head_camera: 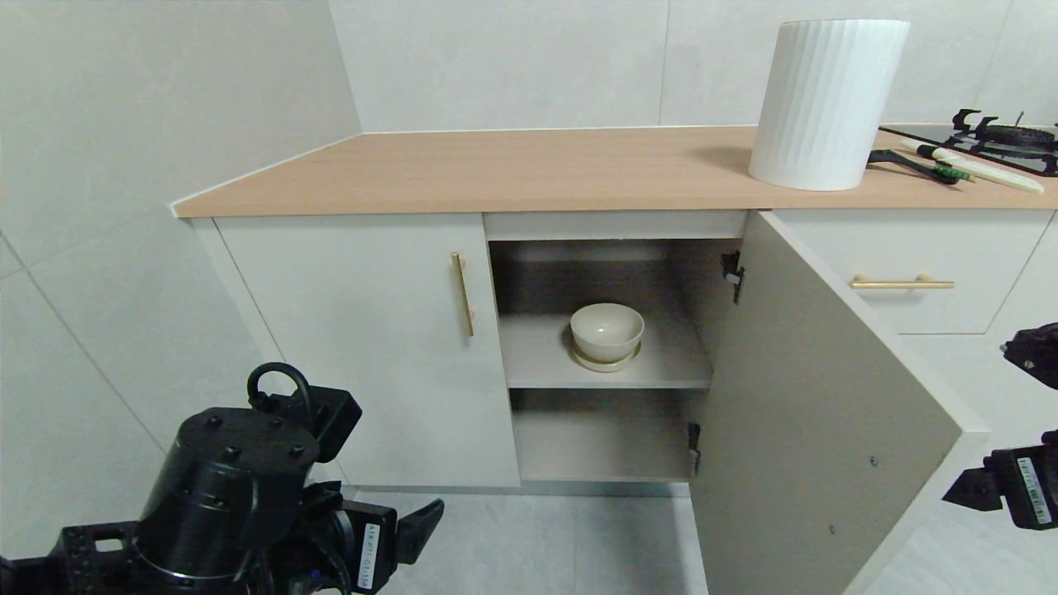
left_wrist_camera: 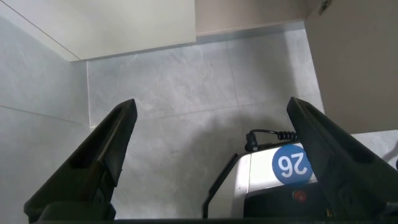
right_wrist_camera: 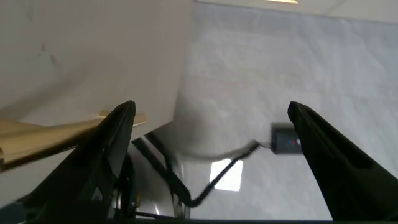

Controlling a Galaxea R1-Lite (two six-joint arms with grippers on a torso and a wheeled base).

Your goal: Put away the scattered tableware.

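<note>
A cream bowl [head_camera: 607, 330] sits on a small plate [head_camera: 606, 360] on the middle shelf [head_camera: 537, 355] of the open cabinet. The cabinet's right door [head_camera: 818, 413] is swung wide open. My left gripper [head_camera: 413, 529] hangs low at the front left, open and empty over the floor [left_wrist_camera: 211, 109]. My right gripper [head_camera: 992, 421] is at the far right, just beyond the open door's edge. It is open [right_wrist_camera: 211, 109], with the door's gold handle [right_wrist_camera: 37, 140] close beside one finger.
A tall white ribbed container [head_camera: 826, 103] stands on the wooden countertop [head_camera: 496, 169]. Utensils [head_camera: 950, 165] and a stove grate [head_camera: 1004, 132] lie at the far right. The left cabinet door [head_camera: 364, 330] is closed. A drawer [head_camera: 909, 273] sits behind the open door.
</note>
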